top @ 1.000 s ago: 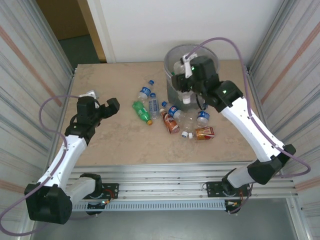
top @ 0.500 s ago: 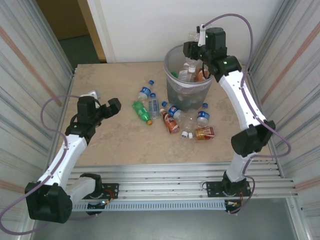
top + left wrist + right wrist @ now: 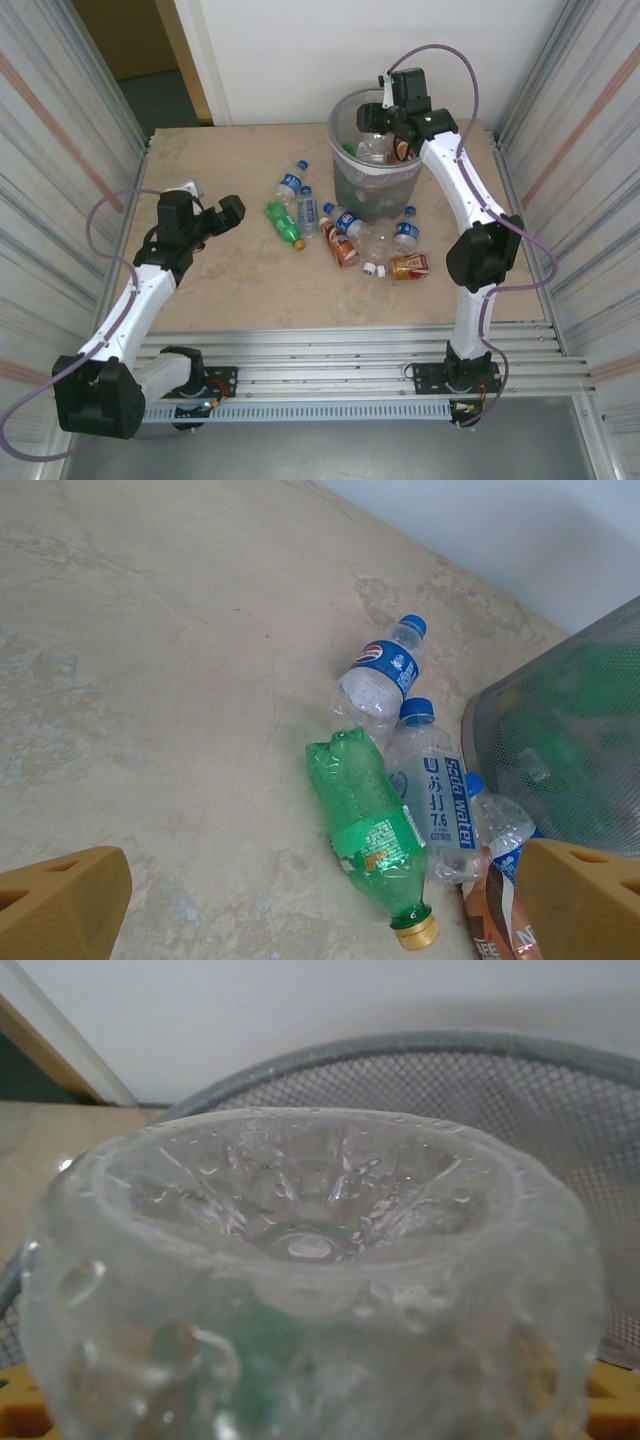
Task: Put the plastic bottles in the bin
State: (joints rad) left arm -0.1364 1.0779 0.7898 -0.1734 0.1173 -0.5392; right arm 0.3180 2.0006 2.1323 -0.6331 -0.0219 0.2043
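The bin [image 3: 340,170] stands at the table's back with several plastic bottles inside. My right gripper [image 3: 386,125] hangs over its rim [image 3: 400,1045]; a clear bottle [image 3: 310,1250] sits base-first between its yellow fingers [image 3: 18,1405], and I cannot make out the grip. Left of the bin lie a green bottle [image 3: 283,223] [image 3: 375,830], a blue-labelled one [image 3: 290,183] [image 3: 380,675] and a soda-water one [image 3: 308,208] [image 3: 432,795]. Brown-labelled bottles [image 3: 343,247] [image 3: 410,266] lie in front. My left gripper [image 3: 212,214] [image 3: 320,900] hovers open left of the green bottle.
A small white part sits on my left arm. White caps [image 3: 372,269] sit on the clear front bottles. Corrugated walls [image 3: 60,150] close in both sides. The bin's mesh wall [image 3: 560,740] stands right of the left gripper.
My right arm has swung back and down from the bin's front side to above its rim, carrying the clear bottle. The left arm has stayed where it was.
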